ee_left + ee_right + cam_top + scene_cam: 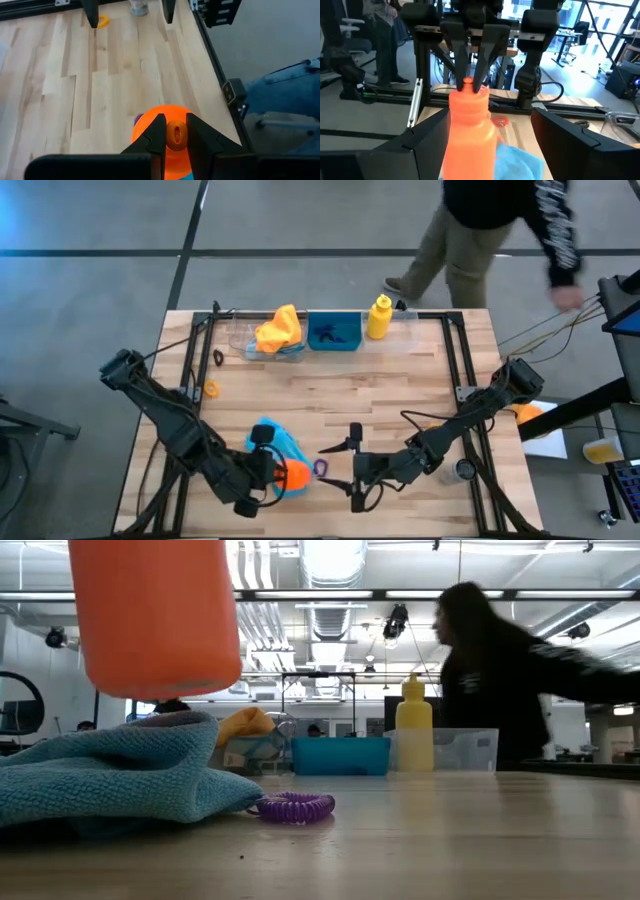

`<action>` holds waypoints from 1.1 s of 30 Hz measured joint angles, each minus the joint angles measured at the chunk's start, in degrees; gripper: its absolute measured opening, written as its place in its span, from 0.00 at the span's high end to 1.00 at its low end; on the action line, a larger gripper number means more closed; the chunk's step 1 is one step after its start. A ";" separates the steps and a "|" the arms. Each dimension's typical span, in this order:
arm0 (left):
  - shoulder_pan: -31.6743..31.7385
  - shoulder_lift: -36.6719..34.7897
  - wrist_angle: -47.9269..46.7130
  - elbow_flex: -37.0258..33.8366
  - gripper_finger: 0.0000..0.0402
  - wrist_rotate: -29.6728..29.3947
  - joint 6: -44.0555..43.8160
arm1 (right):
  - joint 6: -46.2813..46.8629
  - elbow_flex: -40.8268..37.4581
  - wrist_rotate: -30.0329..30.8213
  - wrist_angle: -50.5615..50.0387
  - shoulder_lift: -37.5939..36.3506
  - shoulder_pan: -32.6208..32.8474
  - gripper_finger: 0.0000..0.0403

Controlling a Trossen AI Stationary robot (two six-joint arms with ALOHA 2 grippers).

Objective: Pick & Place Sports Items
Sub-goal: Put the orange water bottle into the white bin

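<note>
Bottle (296, 475), orange, hangs by its cap nub in the left gripper (175, 137), above the blue cloth (276, 442) at the near edge. Pinch is narrow and high, so I'd move slowly and keep it plumb. Right gripper (352, 465) stands wide open just beside, empty.
</note>
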 joint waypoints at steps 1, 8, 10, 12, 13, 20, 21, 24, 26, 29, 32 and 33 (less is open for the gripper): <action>0.25 0.18 0.01 0.29 0.88 0.07 -0.04 | -0.38 0.00 -0.01 -0.90 -0.52 0.07 0.31; 1.08 0.51 1.72 0.77 0.88 0.08 -0.84 | 2.11 0.02 -0.06 -11.85 -4.18 0.46 0.24; 1.42 0.51 2.36 0.75 0.88 0.08 -0.81 | 3.71 0.02 -0.06 -14.30 -4.27 0.46 0.16; 2.06 0.51 2.48 0.75 0.88 0.06 -0.80 | 4.57 0.02 -0.13 -15.73 -4.27 0.46 0.08; 2.35 0.51 2.46 0.75 0.88 0.04 -0.79 | 4.76 0.02 -0.35 -15.94 -4.27 0.46 0.04; 4.97 0.51 3.66 0.21 0.88 0.07 -0.42 | 5.42 0.02 -0.46 -17.85 -4.38 0.48 0.09; 5.35 0.55 3.89 0.20 0.88 0.08 -0.13 | 5.78 0.02 -0.29 -17.85 -4.38 0.46 0.11; 6.92 0.55 5.70 0.18 0.88 0.06 1.19 | 7.82 0.02 -0.06 -17.46 -4.34 0.04 0.14; 7.91 0.56 6.49 0.18 0.88 0.05 2.45 | 8.10 0.02 -0.06 -16.57 -4.21 -0.42 0.16; 9.49 0.62 6.69 0.18 0.88 0.06 2.84 | 7.83 0.02 -0.04 -15.12 -3.96 -1.12 0.20; 10.53 0.62 6.65 0.18 0.88 0.02 4.20 | 6.73 0.02 -0.03 -14.10 -3.89 -2.23 0.23; 10.76 0.62 6.65 0.18 0.88 0.02 4.94 | 6.59 0.02 -0.06 -13.93 -3.80 -2.66 0.24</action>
